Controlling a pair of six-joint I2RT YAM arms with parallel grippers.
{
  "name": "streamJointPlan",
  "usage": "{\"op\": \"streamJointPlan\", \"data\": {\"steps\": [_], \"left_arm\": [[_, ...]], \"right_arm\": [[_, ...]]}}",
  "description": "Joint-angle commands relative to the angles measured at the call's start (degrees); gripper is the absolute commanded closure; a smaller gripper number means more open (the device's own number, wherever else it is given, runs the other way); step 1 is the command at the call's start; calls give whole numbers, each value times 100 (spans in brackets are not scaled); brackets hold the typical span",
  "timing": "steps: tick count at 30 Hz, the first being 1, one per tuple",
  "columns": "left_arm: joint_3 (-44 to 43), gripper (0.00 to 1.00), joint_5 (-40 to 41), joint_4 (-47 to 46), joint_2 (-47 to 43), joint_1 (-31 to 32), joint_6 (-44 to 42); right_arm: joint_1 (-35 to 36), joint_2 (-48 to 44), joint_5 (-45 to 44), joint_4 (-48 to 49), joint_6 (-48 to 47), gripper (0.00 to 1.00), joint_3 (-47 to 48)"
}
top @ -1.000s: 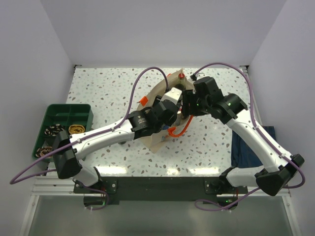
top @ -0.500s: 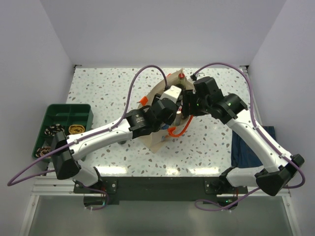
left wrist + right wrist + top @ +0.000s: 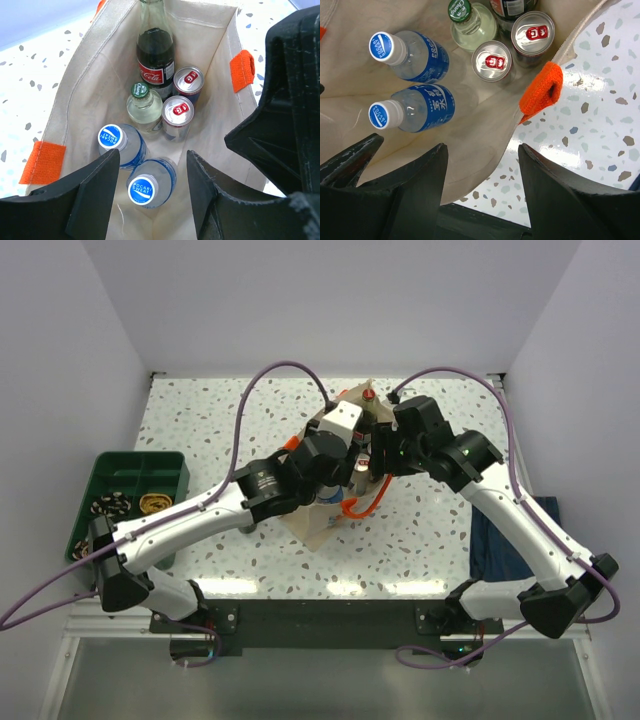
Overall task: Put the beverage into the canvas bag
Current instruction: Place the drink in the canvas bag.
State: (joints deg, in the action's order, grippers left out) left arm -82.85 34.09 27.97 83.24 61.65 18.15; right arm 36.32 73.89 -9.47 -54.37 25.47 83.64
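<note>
The beige canvas bag stands open mid-table, also in the top view. It holds a Coca-Cola bottle, a green-capped bottle, two cans and two Pocari Sweat bottles. My left gripper is open and empty, hovering above the bag's mouth over the nearer Pocari bottle. My right gripper is open, its jaws either side of the bag's side wall below the orange tab. Both grippers meet over the bag in the top view, left gripper, right gripper.
A green compartment tray with small items sits at the table's left edge. A dark blue cloth lies at the right edge. The orange handle hangs off the bag's near side. White walls close in the table.
My left arm has moved up, lifting its gripper away from the bag's inside. The right arm and the bag have not moved.
</note>
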Motion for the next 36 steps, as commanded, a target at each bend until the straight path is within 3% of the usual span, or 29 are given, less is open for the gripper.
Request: {"op": "streamJointPlan", "data": {"steps": [1,20,36], "left_arm": [[-223,39,45,-98,-317,32,-163],[137,37,291,-327,-1389,32,-268],[296,37,1073,375,-2373,32,241]], "right_arm": [[-10,-76,-28,146,-69,37,144],[-10,91,69,207,-192,37,329],[-2,302,130,269,-350,37,592]]}}
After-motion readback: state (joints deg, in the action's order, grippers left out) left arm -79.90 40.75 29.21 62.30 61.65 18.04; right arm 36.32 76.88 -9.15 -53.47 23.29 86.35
